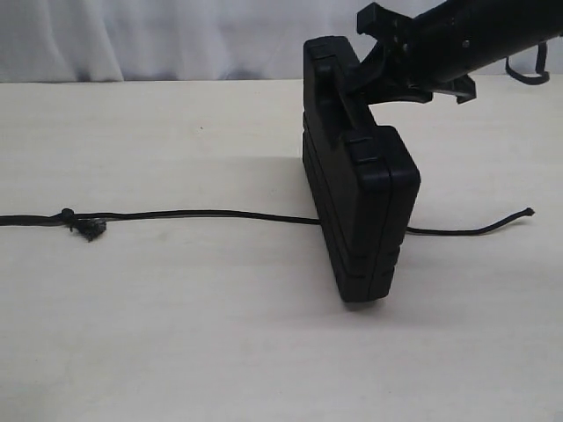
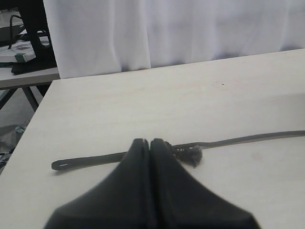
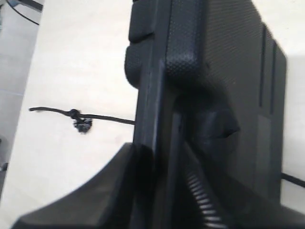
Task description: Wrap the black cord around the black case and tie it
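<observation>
In the exterior view the black case (image 1: 361, 202) stands on edge on the tabletop (image 1: 176, 334), handle end up. The right claw (image 1: 365, 75) reaches down from the upper right and clasps that handle end. The black cord (image 1: 202, 213) lies flat across the tabletop. It runs from the left border, past its frayed knot (image 1: 84, 226), to the foot of the case, and comes out on the other side. Its tip rests apart from the case.

In the left wrist view the left claw (image 2: 150, 142) is closed, its fingers pressed together and holding nothing. It hangs well above the tabletop.

In the right wrist view the right claw (image 3: 159, 152) straddles the case's edge with a finger on each face, gripping it. The cord lies on the tabletop beyond.
</observation>
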### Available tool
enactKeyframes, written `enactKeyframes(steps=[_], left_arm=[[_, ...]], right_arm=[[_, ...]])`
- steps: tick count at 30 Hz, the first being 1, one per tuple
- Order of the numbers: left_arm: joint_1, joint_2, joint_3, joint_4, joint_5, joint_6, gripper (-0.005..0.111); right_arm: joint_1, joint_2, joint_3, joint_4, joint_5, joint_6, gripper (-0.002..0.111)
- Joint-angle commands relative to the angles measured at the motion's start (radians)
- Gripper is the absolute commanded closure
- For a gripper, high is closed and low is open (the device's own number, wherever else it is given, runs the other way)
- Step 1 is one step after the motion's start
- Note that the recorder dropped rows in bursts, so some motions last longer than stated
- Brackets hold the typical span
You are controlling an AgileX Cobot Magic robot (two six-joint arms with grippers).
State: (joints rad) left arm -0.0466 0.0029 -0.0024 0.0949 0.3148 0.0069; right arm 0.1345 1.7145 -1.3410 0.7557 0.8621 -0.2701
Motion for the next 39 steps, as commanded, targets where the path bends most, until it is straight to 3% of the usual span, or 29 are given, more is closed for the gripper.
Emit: enactKeyframes(steps=[1,39], left_arm=[[0.0,-0.003,0.002,-0.001,-0.006,-0.002,0.107],[0.0,-0.003,0.002,-0.001,-0.006,-0.002,0.107]], right_arm=[[-0.01,0.02,0.017,-0.17,-0.019,-0.004,0.075],[-0.01,0.02,0.017,-0.447,0.081,0.129,0.075]])
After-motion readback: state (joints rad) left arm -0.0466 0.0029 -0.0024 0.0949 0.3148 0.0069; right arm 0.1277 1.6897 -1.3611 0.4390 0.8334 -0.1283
